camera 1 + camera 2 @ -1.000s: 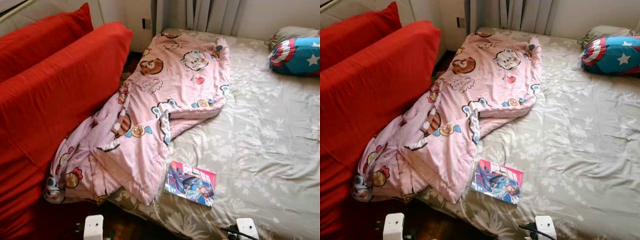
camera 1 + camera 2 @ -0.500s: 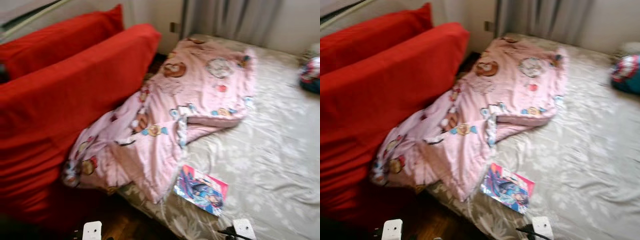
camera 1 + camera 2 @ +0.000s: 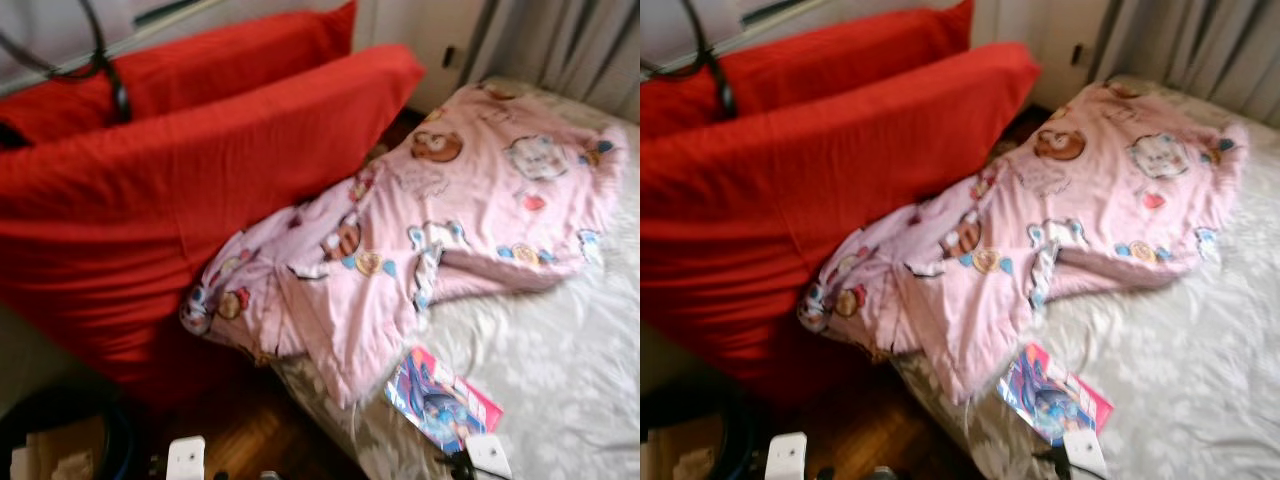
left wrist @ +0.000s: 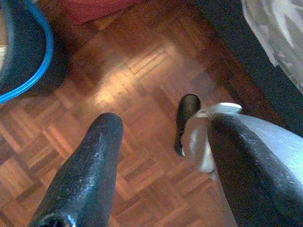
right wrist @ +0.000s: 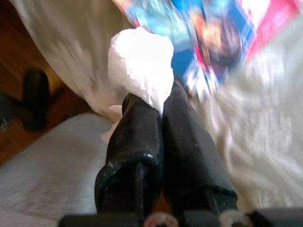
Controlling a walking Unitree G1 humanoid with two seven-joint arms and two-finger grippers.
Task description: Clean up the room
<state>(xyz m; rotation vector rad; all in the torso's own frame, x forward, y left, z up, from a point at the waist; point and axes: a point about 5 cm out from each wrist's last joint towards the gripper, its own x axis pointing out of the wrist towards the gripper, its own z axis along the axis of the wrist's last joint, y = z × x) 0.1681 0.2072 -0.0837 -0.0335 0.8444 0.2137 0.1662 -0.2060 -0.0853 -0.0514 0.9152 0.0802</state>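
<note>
The right gripper (image 5: 158,101) is pinched tight on a crumpled white tissue (image 5: 142,68) – light, soft, easy to squash. The left gripper (image 4: 161,142) hangs wide open over the wood floor (image 4: 128,80), holding nothing. At 5 o'clock a comic book (image 3: 442,398) lies on the bed (image 3: 560,350) – thin and bendy, so grab its edge; the floppy pink blanket (image 3: 460,220) lies past it.
</note>
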